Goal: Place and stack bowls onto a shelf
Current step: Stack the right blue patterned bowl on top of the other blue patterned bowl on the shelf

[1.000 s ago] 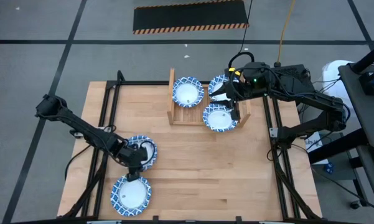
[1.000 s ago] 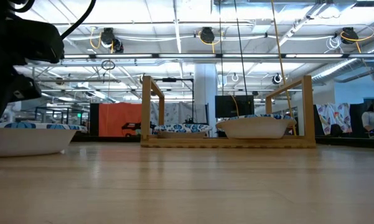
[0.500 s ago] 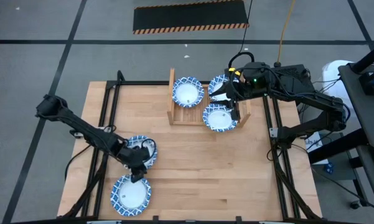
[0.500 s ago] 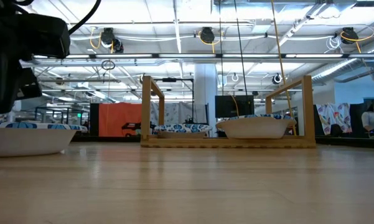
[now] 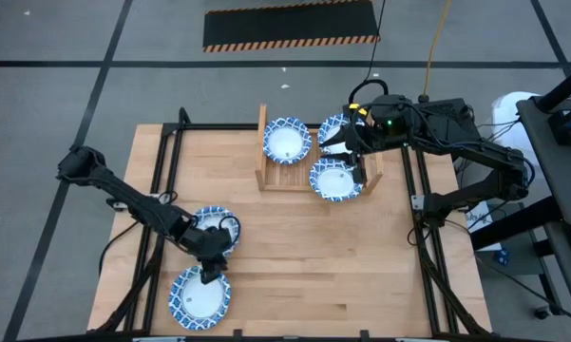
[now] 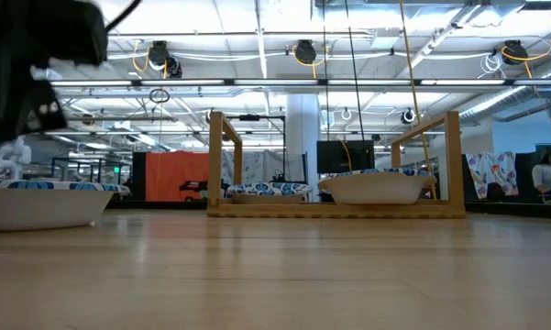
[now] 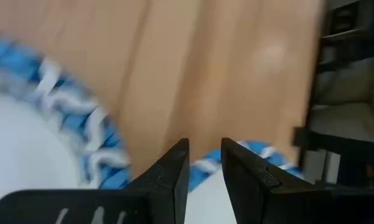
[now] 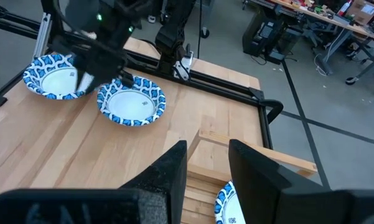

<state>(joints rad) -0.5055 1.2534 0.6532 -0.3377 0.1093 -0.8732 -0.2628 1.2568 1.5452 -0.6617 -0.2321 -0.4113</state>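
Observation:
Two bowls sit at the table's near left: one [image 5: 209, 226] farther back, one [image 5: 199, 294] nearer, each flat on its base. My left gripper [image 5: 212, 264] hovers between them, fingers a narrow gap apart; its wrist view shows both patterned rims [image 7: 62, 118] [image 7: 261, 154] below my left gripper [image 7: 205, 163]. Three more bowls are at the shelf [image 5: 263, 176]: one [image 5: 287, 142] on its left half, one [image 5: 333, 125] partly under my right arm, one [image 5: 335, 180] over its near edge. My right gripper [image 5: 358, 161] waits above that side, open and empty.
The shelf's upright side boards [image 6: 218, 160] [image 6: 453, 160] stand at the table's far middle. Black frame rails [image 5: 161, 180] [image 5: 423, 237] run along the left and right table edges. Bare wood [image 5: 304, 256] lies between the near-left bowls and the shelf.
My left gripper has moved slightly toward the table's near edge and risen a little, staying by the gap between the two bowls. The bowls have stayed in place.

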